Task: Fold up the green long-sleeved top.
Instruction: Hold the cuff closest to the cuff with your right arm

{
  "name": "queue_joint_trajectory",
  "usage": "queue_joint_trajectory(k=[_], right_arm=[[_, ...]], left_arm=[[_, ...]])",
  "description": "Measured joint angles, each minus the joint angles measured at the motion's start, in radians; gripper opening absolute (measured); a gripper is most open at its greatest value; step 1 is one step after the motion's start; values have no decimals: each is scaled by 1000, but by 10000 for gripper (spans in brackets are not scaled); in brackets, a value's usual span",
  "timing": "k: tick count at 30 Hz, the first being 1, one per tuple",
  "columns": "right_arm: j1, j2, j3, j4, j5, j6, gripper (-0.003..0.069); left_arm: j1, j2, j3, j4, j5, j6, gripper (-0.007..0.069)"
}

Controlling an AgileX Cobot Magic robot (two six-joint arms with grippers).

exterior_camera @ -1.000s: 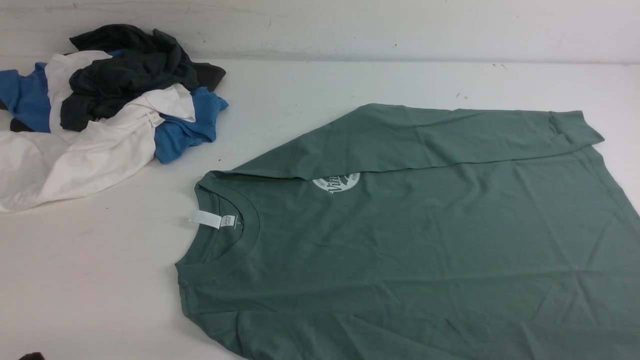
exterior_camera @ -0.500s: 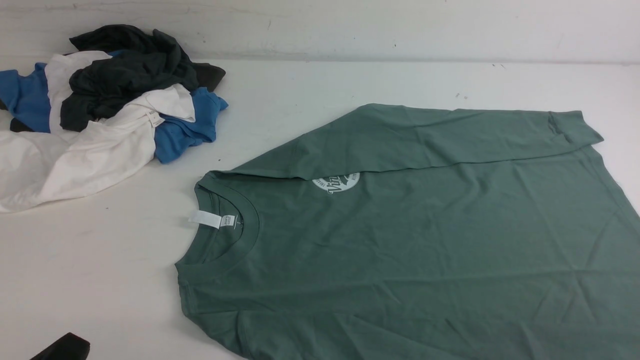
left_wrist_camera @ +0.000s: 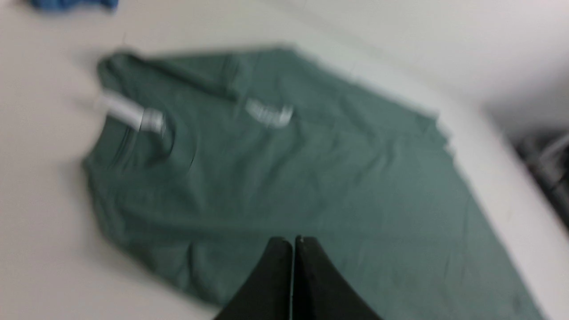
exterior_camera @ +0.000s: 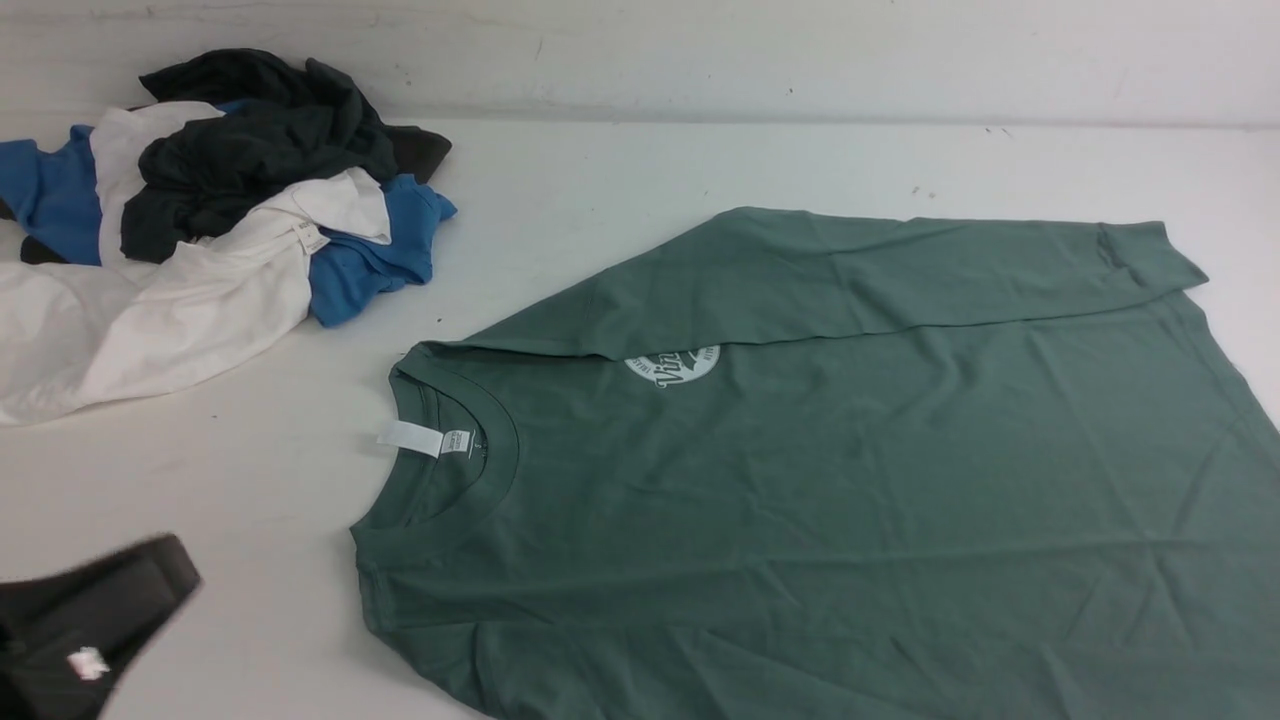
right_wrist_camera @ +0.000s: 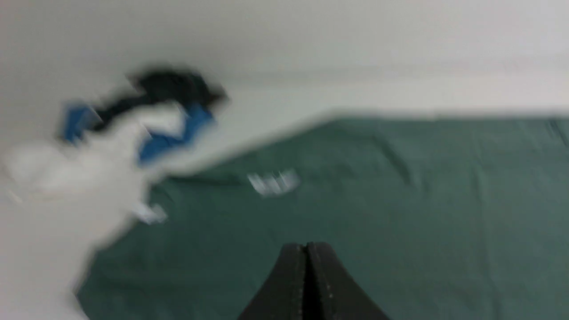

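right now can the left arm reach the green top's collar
Probably yes. The shut left tool is at front left; only bare table lies between it and the collar of the green top; the clothes pile is farther back.

White table (exterior_camera: 620, 180) w/ scuffed white wall (exterior_camera: 700, 50) behind.
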Motion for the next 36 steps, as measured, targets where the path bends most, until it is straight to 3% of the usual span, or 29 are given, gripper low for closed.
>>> queue_joint_trajectory(k=[5,9,14,24,32,36], right_arm=[[0,261,48,-353,179,170,-15],[0,407,60,-447,178,255,-15],[-14,537,45,-442,161,262,-15],[-378,854,-93,-251,155,64,-15],[-425,1020,-94,-238,51,75,-8],[-425,1090,-99,-239,24,76,36]], left_arm=[[0,302,-45,62,193,128,-4],[0,452,-54,59,216,215,-4],[0,540,-56,23,213,249,-4],[0,565,-57,-9,215,254,-4],[0,566,-57,-9,215,257,-4],[0,566,-57,-9,215,265,-4]])
